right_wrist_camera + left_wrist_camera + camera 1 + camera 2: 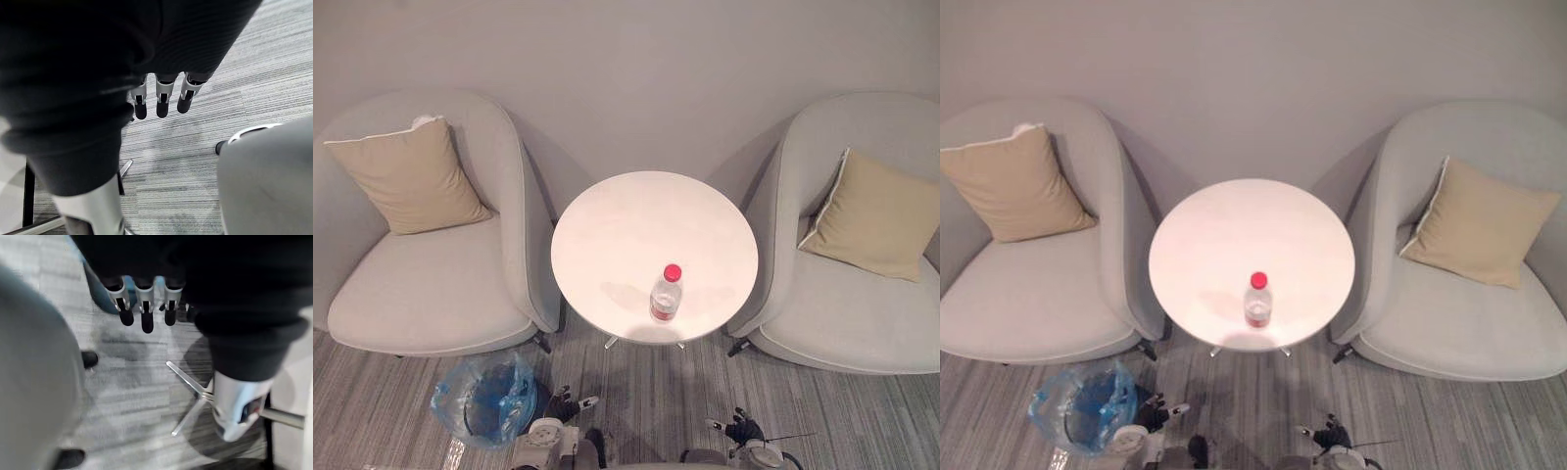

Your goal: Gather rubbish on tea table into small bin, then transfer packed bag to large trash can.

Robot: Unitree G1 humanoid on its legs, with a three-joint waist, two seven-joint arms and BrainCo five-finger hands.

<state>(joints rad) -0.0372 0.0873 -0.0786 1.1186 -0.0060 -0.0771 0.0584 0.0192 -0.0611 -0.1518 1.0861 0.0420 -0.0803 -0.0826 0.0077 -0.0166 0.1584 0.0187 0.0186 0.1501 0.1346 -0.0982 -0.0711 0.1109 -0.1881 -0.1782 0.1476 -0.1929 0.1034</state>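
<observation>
Upright bottle [666,294] on the table [607,235] stands ahead, midway between left hand [566,404] and right hand [744,428]; all fingers [145,313] released, empty.

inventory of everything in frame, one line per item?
table: 1, white, round, between the armchairs
bottle: 1, clear with red cap, upright near the table's near edge
armchairs: 2, light grey, one on each side of the table
cushions: 2, tan, one on each armchair
bin: 1, lined with a blue bag, on the carpet in front of the left armchair
carpet: grey, striped, under everything
wall: grey, behind the armchairs
left hand: open, low over the carpet beside the bin
right hand: open, low over the carpet near the right armchair
</observation>
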